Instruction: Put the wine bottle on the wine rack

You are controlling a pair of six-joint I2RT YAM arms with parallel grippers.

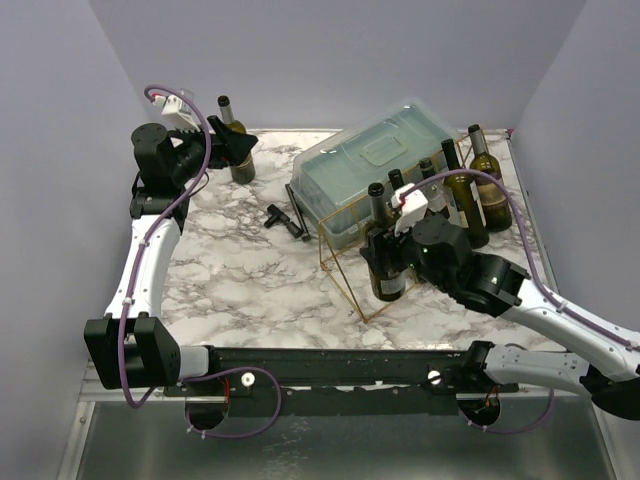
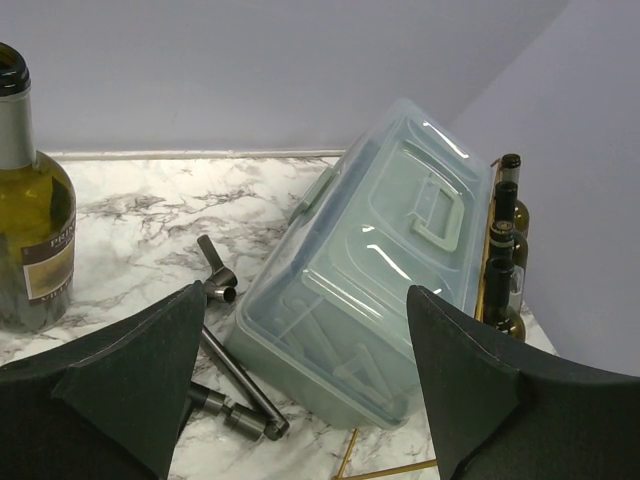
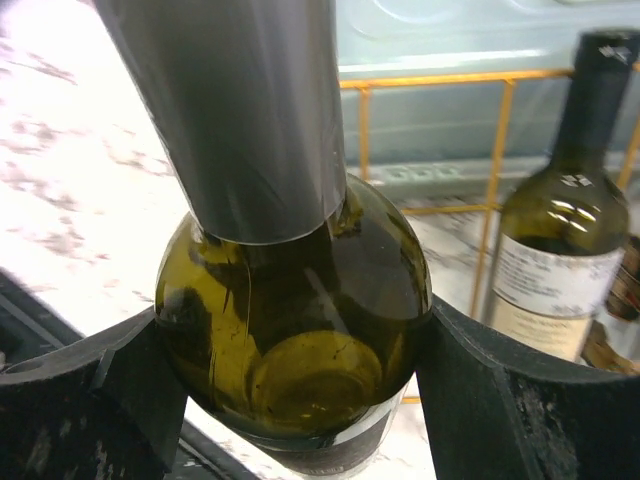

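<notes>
Marble tabletop, wine bottle upright, neck up, within clamped right claw; left claw apart.

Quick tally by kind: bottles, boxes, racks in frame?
Wine bottles: 6
Plastic box: 1
Wire rack: 1
Total: 8

The dark green glass wine bottle with a grey foil neck stands roughly upright, right of centre in the top view. The thin gold wire wine rack, wedge-shaped, sits just beside it, its bars behind the bottle.
</notes>
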